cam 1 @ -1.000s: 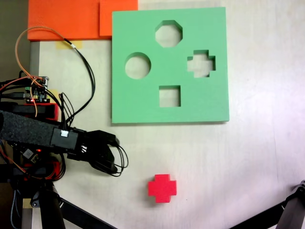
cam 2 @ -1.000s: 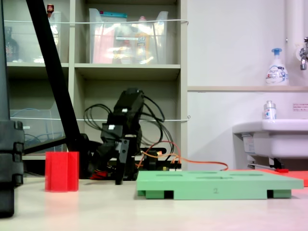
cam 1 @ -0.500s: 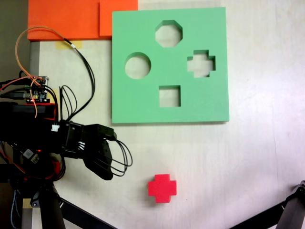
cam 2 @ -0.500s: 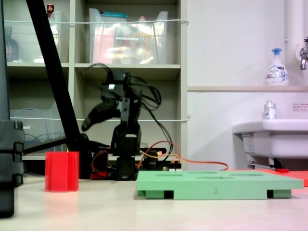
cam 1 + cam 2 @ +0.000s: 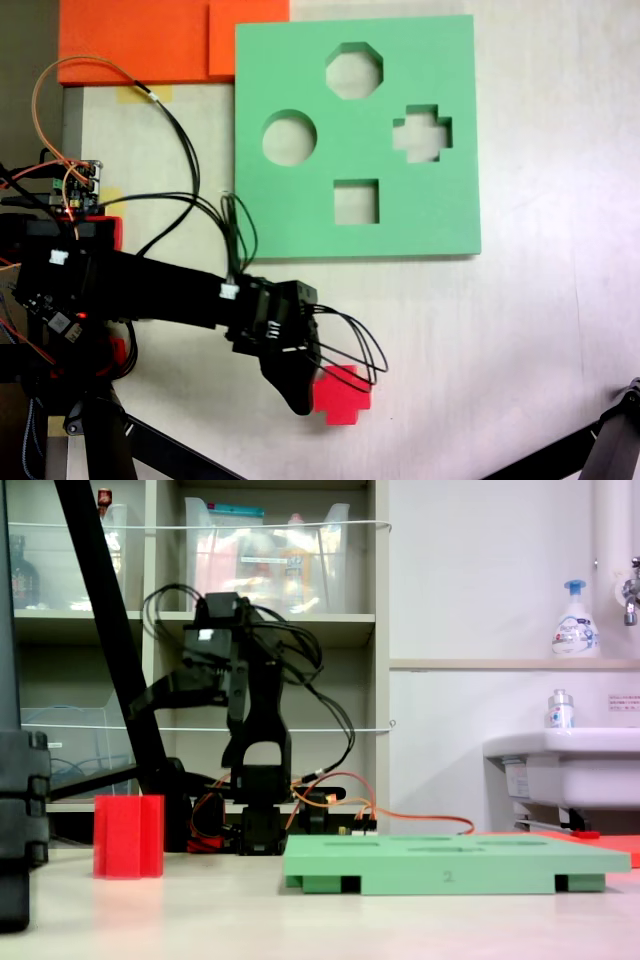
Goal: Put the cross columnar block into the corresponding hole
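Change since half a second ago: arm has swung out across the table toward the block; block and board unmoved.
Arm: black Koch arm with looped black cables reaches from the left of the top-down fixed view toward lower centre; in the side fixed view it is raised, forearm angled down to the left.
Gripper: black gripper (image 5: 300,395) sits over the left edge of the block in the top-down view, partly covering it; in the side view the gripper (image 5: 140,702) is well above the block, no contact.
Jaws: wide apart.
Block: small bright red foam block with plus-shaped cross-section (image 5: 345,395) stands upright on the pale table (image 5: 520,330), below the board and apart from it; in the side view the block (image 5: 128,836) is left of the board.
Board: flat green foam board (image 5: 300,215) lies flat at upper centre; side view shows its edge (image 5: 450,865) on short feet.
Target hole: plus-shaped cutout (image 5: 421,133) at the board's right side — empty.
Other cutouts: octagonal (image 5: 354,70), round (image 5: 289,137), square (image 5: 356,201), all empty.
Background: orange foam sheets (image 5: 140,40) at upper left.
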### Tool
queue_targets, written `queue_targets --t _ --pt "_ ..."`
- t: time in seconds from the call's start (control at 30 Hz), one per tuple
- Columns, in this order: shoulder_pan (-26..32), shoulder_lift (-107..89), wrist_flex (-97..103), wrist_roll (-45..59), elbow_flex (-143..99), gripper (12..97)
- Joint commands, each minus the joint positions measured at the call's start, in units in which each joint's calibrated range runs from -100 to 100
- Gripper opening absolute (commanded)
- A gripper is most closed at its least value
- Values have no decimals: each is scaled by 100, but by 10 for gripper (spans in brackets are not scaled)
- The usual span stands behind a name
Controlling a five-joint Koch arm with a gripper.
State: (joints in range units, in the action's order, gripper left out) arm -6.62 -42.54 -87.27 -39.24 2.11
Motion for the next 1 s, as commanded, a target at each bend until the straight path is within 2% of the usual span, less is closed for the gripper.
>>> queue_targets --t 0.0,0.33,0.97 --pt "-49 470 -107 93 487 858" --pt "-264 2173 -30 254 1195 857" --pt "-523 3612 162 400 1783 856"
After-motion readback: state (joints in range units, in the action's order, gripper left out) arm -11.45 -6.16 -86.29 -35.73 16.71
